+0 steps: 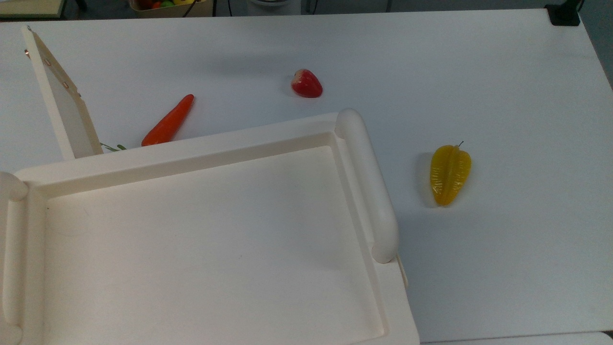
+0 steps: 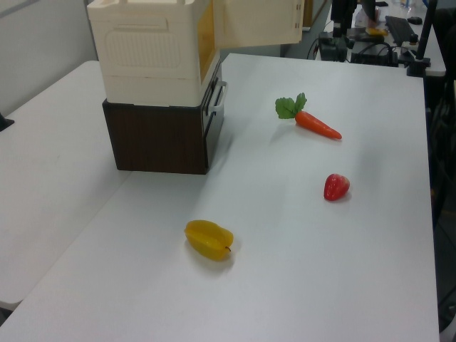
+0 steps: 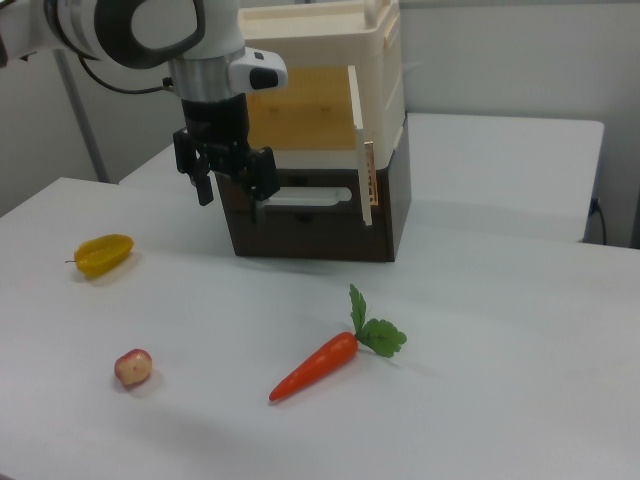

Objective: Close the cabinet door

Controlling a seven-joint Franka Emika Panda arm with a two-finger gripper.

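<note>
The cabinet (image 1: 215,143) is a large cream-white box with a recessed top and rounded rails, standing on a dark brown base (image 2: 157,139). The cabinet door (image 1: 62,103) is swung wide open, sticking out from the front corner at the top view's left. In the left view the cabinet door (image 2: 256,21) points right from the cabinet (image 2: 149,57). In the right view the cabinet door (image 3: 357,130) is edge-on, and the yellowish inside of the cabinet (image 3: 385,70) shows. My gripper (image 3: 230,190) hangs open in front of the cabinet's lower front, apart from the door, holding nothing.
On the white table (image 1: 479,72) lie an orange carrot (image 1: 168,122), a red strawberry (image 1: 306,84) and a yellow starfruit (image 1: 449,175). The carrot (image 3: 315,365) lies in front of the open door in the right view. A second table adjoins behind the cabinet.
</note>
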